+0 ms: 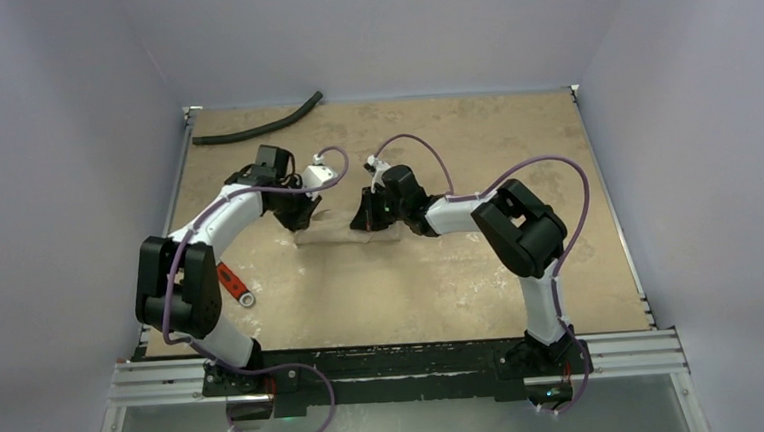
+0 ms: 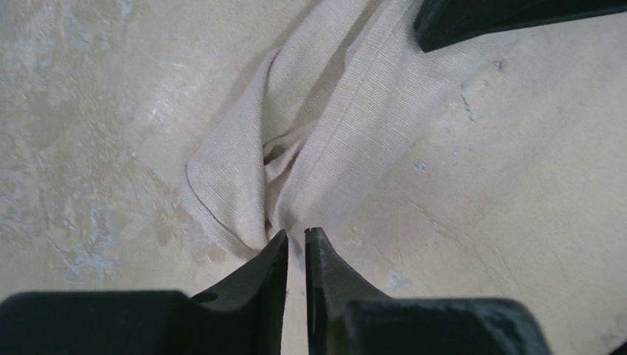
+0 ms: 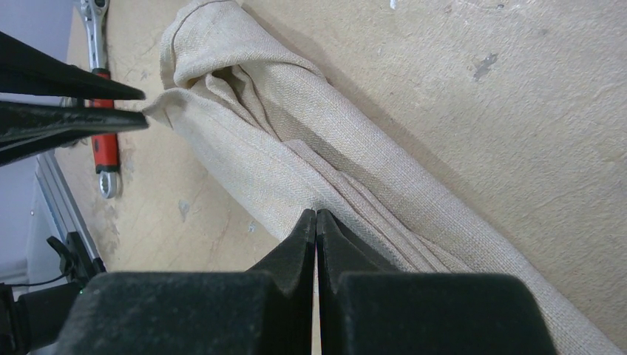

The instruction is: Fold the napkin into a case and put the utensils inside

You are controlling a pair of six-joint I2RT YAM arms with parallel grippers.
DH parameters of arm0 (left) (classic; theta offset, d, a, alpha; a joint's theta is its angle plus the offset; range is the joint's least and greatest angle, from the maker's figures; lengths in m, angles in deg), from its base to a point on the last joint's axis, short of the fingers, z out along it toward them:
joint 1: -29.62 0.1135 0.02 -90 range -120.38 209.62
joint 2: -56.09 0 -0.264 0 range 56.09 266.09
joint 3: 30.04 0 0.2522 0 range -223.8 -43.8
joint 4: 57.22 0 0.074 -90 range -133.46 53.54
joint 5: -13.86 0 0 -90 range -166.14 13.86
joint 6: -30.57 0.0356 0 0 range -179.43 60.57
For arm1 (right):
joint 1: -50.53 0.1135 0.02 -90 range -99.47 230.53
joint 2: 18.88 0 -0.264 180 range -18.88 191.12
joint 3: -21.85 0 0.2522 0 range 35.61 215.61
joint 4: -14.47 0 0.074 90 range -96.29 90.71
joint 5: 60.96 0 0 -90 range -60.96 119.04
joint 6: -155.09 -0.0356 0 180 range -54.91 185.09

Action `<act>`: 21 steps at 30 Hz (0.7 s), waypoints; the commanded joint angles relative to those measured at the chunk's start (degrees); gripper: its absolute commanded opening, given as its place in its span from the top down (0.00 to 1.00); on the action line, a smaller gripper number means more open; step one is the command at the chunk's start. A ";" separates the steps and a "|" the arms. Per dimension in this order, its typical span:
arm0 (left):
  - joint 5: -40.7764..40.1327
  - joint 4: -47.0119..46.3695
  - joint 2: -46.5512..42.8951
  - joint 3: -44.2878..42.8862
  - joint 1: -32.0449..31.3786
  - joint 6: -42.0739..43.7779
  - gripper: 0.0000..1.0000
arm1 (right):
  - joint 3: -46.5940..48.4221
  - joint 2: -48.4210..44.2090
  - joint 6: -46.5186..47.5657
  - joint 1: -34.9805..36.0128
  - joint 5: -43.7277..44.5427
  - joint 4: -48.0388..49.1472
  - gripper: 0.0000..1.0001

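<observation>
The beige napkin lies bunched lengthwise into a loose pleated roll mid-table, between my two grippers. Seen from the left wrist, the napkin narrows to a gathered end that touches the tips of my left gripper; its jaws stand a narrow slit apart, with table showing between them. My right gripper is shut, its tips pinching the near hem of the napkin toward the other end. My left gripper also shows in that view, at the cloth's corner. The utensils are out of view, and no case shape shows.
A long black curved hose lies at the table's far left edge. A red-handled wrench rests near the left arm, also visible as the wrench beside the table's metal rail.
</observation>
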State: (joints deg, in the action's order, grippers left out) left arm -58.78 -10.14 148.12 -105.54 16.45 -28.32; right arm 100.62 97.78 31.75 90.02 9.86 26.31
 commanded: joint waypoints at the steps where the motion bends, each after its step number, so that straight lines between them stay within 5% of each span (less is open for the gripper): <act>1: 3.42 9.29 -0.85 -5.64 1.53 1.88 0.79 | 0.60 0.65 0.79 0.15 -0.59 1.84 1.00; 4: 4.69 13.89 -1.89 -7.24 2.42 4.68 0.66 | -0.02 1.30 0.33 0.07 -1.03 2.71 1.00; 8: 4.88 15.31 -2.72 -4.14 2.53 6.55 0.75 | 0.02 1.81 -0.03 0.08 -1.21 2.83 1.00; 21: 0.26 2.14 -0.95 1.19 2.62 -0.52 0.77 | -1.40 0.30 -0.45 0.13 -1.92 4.48 1.00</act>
State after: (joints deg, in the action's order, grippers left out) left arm -57.68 -2.51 147.07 -103.64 18.72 -26.61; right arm 100.17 99.25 31.47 89.99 8.71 28.94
